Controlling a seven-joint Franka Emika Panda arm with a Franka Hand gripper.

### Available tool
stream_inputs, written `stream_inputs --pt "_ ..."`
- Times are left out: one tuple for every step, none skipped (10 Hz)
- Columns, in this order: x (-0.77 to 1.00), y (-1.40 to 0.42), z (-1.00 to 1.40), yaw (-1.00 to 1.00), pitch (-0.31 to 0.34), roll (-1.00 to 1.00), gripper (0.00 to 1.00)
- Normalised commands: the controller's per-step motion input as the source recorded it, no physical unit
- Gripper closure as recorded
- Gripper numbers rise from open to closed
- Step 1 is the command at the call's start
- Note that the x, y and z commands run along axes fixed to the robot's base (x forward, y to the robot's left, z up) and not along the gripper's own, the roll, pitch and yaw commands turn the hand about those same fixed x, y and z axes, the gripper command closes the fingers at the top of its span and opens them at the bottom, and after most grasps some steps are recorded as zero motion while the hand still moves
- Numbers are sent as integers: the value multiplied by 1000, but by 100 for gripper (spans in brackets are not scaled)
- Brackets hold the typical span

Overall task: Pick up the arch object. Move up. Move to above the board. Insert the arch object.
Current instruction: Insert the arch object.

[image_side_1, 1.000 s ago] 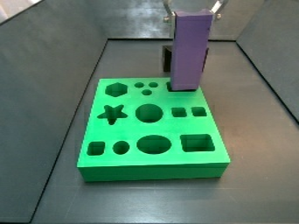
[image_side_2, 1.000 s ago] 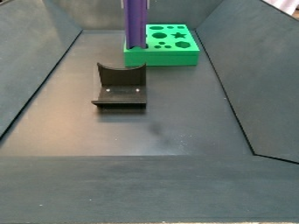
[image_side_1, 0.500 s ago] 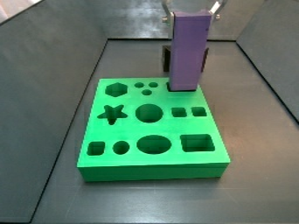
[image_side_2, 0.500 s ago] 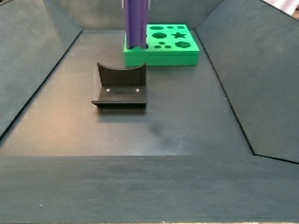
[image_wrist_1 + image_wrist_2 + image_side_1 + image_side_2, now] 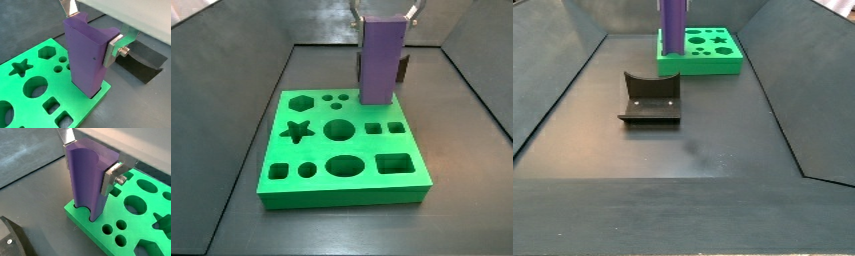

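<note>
The arch object, a tall purple block, stands upright in my gripper, which is shut on its upper end. In both wrist views the silver fingers press its two sides. Its lower end is at the shaped hole by the far right corner of the green board, and I cannot tell how deep it sits. The block hides that hole. In a side view the block rises at the near left corner of the board.
The dark fixture stands on the floor a little way from the board, and shows in both wrist views. Dark bin walls slope up on all sides. The board's other holes, among them a star and a hexagon, are open.
The gripper and the purple block have shifted slightly left over the board's far corner in a side view. The board has also shifted slightly left there, and the fixture has not moved.
</note>
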Motion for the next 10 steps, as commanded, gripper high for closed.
stream_inputs --pt "17 -34 -306 -49 -43 174 100" --pt "60 -83 -503 -120 -154 247 100" --pt "197 -163 -549 -389 -207 247 100" --pt "280 -209 -520 -714 -180 291 100" --pt "154 -131 -543 -860 -119 297 100" --pt "40 0 -706 -731 -79 224 100" --pt "0 66 -829 -234 -91 71 100" --pt "0 263 -760 294 -139 -26 100" --pt "0 297 -637 751 -164 -30 100" --pt "0 174 -531 694 -147 0 100"
